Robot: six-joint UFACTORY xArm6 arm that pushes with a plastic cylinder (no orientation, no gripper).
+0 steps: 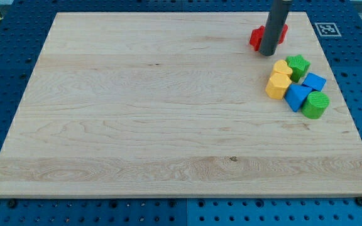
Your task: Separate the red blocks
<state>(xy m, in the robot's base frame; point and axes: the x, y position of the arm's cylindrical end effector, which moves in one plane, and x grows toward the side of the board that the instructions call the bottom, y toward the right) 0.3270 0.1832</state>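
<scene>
Only a straight rod shows, dark grey, round like a pipe, smooth and matte, with a faint lighter sheen down its left side; plain surface, no markings, screws or cables visible on it; my tip (pixel 268 54) is a flat blunt end, same dark grey

My tip (pixel 268 53) stands on the board at about one o'clock from the board's centre, close to the far edge. The dark rod rises from it almost upright, leaning slightly toward one o'clock, and leaves the frame at the top. Only this lower stretch of the rod shows; the arm above it lies out of frame.
</scene>
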